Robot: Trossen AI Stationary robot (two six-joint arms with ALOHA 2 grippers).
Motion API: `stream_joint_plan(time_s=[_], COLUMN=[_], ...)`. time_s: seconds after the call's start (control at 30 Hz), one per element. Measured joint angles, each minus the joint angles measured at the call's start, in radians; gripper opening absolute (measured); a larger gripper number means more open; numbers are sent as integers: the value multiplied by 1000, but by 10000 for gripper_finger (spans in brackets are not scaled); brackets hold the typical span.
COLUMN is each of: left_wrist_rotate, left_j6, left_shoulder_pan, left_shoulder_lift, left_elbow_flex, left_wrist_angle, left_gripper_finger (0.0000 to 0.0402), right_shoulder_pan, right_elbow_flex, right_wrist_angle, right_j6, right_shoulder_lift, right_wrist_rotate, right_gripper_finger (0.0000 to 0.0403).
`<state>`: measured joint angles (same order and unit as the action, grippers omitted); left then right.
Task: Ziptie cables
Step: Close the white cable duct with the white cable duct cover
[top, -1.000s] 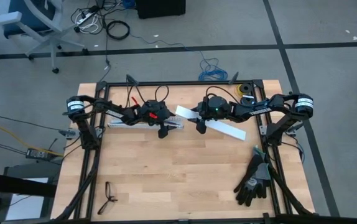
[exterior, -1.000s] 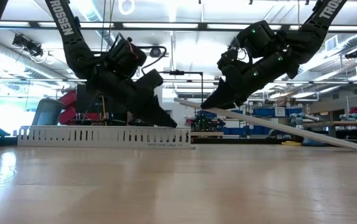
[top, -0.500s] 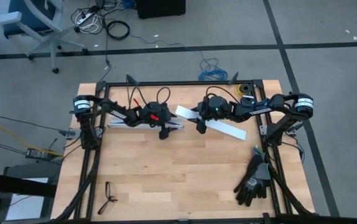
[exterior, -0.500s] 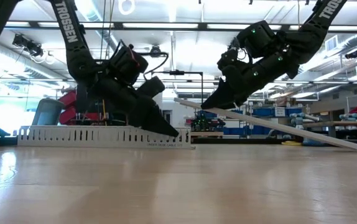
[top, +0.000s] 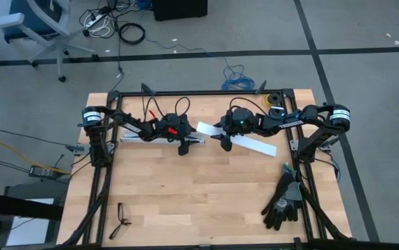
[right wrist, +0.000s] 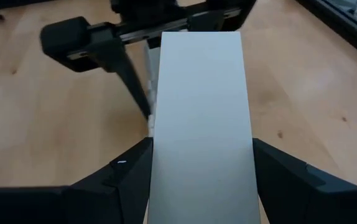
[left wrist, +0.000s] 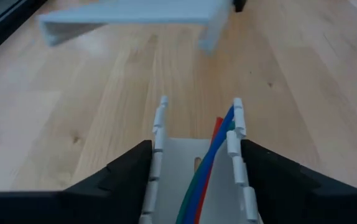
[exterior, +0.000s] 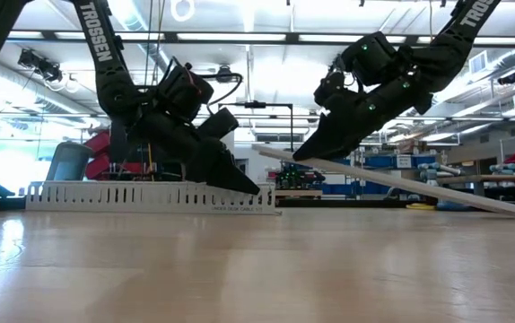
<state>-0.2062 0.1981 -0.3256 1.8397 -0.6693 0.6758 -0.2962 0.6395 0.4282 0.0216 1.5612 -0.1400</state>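
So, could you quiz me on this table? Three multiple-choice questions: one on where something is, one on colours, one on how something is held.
1. Where do the black gloves lie?
A. by the table's right edge
B. at its middle
C. by its left edge

2. Which wires lie in the slotted duct?
A. blue, green, red
B. yellow, pink
C. all white

3. How is the flat white strip placed?
A. lying flat
B. slanting, one end raised in the right claw
C. standing upright

Answers: A, the high view shows them there; A, the left wrist view shows those colours; B, the low view shows the slant.
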Motion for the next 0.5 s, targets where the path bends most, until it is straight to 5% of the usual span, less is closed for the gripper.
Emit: stream_joint_plan(time_s=[0.5], left_wrist_rotate=[-53], left_j6=[-1], left_shoulder_pan=[0], left_shoulder_lift=[0], left_elbow_flex=[0], left_wrist_angle=[1], left_gripper_finger=[230], right_shoulder_pan=[17], right_elbow_flex=[0], right_wrist_angle=[-98], right_j6=[-30], right_shoulder_lift=[6], right_wrist_rotate=[-100], right_gripper_finger=[235])
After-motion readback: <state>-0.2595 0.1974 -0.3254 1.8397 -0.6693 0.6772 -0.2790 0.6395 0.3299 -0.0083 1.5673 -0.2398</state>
